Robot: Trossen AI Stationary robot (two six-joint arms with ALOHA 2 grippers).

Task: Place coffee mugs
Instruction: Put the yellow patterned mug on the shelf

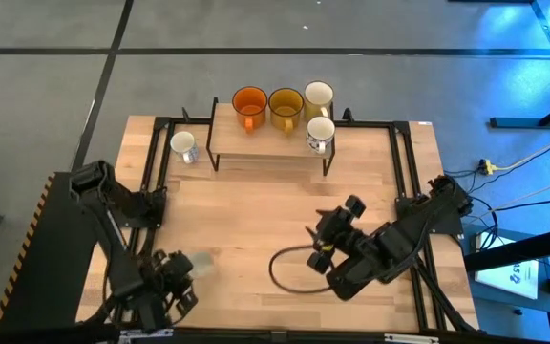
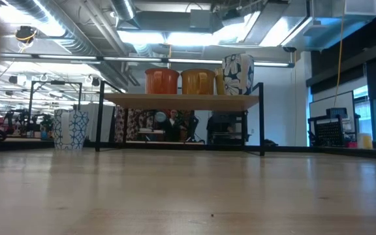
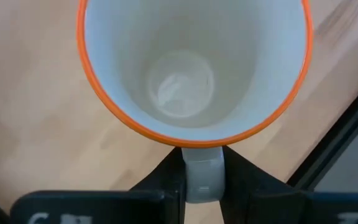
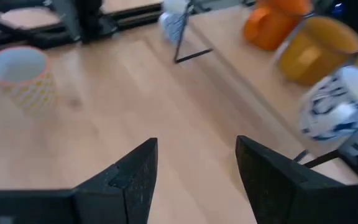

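On a wooden bench (image 1: pixel 256 220), the left gripper (image 3: pixel 202 177) near the front left corner has its fingers clamped on the handle of an orange-rimmed white mug (image 3: pixel 194 62), keeping it upright, likely for carrying. Four mugs sit on the rear shelf (image 1: pixel 270 139); another (image 1: pixel 184 146) stands beside it. The right gripper (image 4: pixel 194 165) hovers mid-bench, fingers apart and empty.

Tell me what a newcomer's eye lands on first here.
First the bright row on the small shelf at the table's far edge: an orange mug, an amber mug and a cream mug, with a patterned white mug in front. Next, the left gripper at the near left corner, shut on the handle of an orange-rimmed mug.
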